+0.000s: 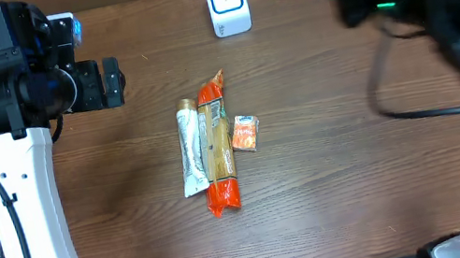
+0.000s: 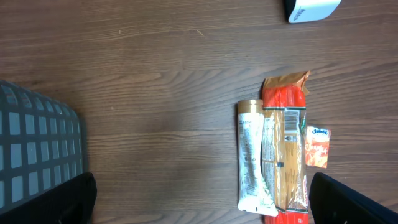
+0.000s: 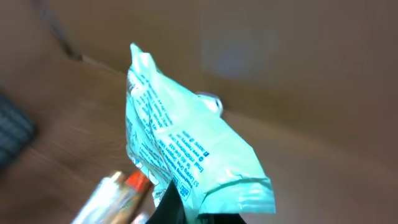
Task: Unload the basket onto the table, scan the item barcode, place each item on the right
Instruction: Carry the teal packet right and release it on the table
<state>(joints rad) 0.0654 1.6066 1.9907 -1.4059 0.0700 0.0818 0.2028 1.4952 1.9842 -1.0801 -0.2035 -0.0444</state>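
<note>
So the right gripper (image 3: 194,215) is clamped shut on the bottom edge of a teal packet (image 3: 180,149). The packet sticks up out of the fingers, crinkled, with its small printed text facing the wrist camera. From overhead it's blurry, but the packet is up in the air around 1 o'clock on the table (image 1: 364,191), just off to the 3 o'clock side of the little white scanner (image 1: 227,3). The scanner itself sits at 12 o'clock near the far edge. I can't tell if any barcode on the packet faces it.

The left gripper (image 2: 202,202) has its fingers spread wide with nothing in them. It hangs over the 9 to 10 o'clock part of the table.

In the middle of the table there's a small pile:
- a white tube (image 1: 191,150) with a gold cap
- touching it on the 3 o'clock side, a long orange bag of pasta (image 1: 218,150), both lying roughly 12 to 6
- a small orange sachet (image 1: 244,133) just beside the bag at 3 o'clock

A grey mesh basket (image 2: 37,149) sits off the table's 9 o'clock edge.
</note>
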